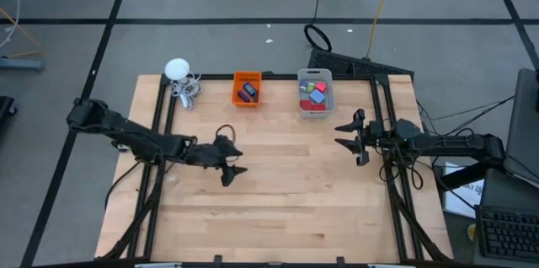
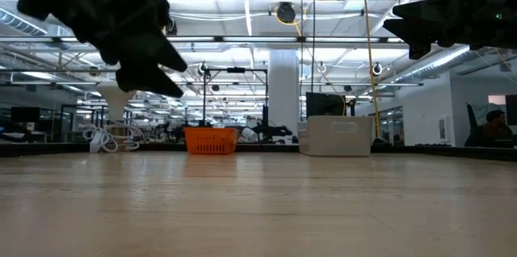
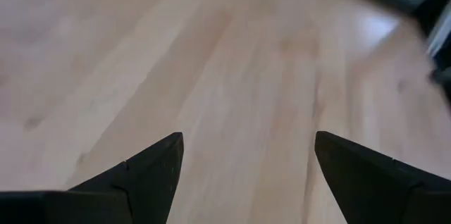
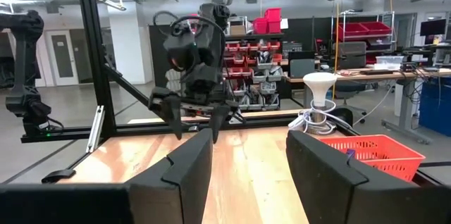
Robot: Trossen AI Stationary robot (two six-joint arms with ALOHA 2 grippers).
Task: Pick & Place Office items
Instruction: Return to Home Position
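The office items lie in two bins at the table's far edge. Dark flat pieces sit in the orange bin [image 1: 247, 89]; red, blue, pink and green blocks [image 1: 315, 93] sit in the clear grey bin [image 1: 327, 83]. My left gripper [image 1: 238, 161] hangs open above bare wood left of the table's middle, fingers wide apart [image 3: 246, 153], pointing toward the right edge and slanting down. My right gripper [image 1: 338, 134] stands open near the right edge, raised off the table and pointing toward the left edge, with nothing between its fingers [image 4: 250, 153].
A white round gadget [image 1: 177, 69] with a coiled cable [image 1: 187, 91] sits at the far left corner. Black frame rails run along the table's left, right and far sides. Bare wood stretches between the two grippers and toward the near edge.
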